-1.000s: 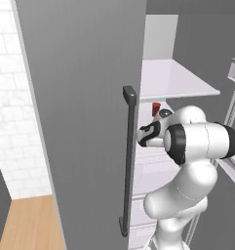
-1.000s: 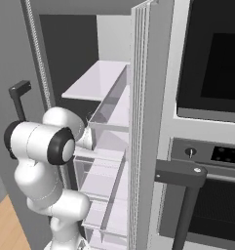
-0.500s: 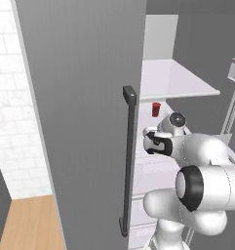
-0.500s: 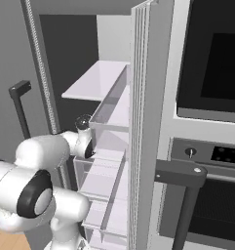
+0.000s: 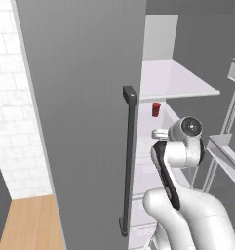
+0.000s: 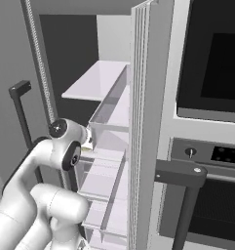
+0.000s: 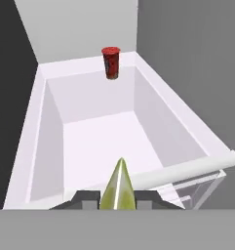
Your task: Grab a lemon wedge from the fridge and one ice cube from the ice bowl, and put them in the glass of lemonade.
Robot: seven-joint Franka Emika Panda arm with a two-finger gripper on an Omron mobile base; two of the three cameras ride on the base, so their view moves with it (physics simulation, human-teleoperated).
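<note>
The fridge (image 5: 85,97) is standing open, its grey door swung out with the dark bar handle (image 5: 128,161) facing the room. Inside the fridge, a white drawer (image 7: 153,117) is lying open below a white shelf (image 5: 177,80). A small red can (image 7: 111,62) is standing at the drawer's far rim. The gripper (image 7: 118,201) is hovering over the drawer's near edge, pinching the lemon wedge (image 7: 117,190) narrowly between its fingers.

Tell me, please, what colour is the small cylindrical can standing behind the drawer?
The small cylindrical can is red with darker mottling, clearest in the hand view.
</note>
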